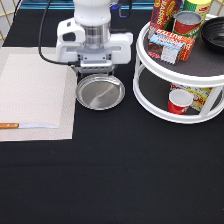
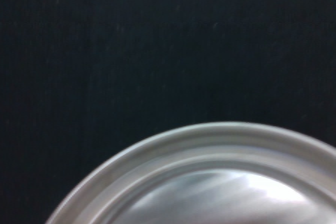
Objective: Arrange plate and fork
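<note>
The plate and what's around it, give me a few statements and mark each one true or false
1. The plate lies on the black tablecloth, beside the placemat. True.
2. The gripper is at the plate's far rim. True.
3. The orange-handled knife lies on the plate. False: it lies on the placemat.
4. The red cup stands on the white rack's top shelf. False: it is on the lower shelf.

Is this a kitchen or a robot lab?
Probably a lab set up like a dining table: a robot gripper sits at the silver plate, beside a placemat with a knife, and a white two-tier rack of groceries on black cloth.
</note>
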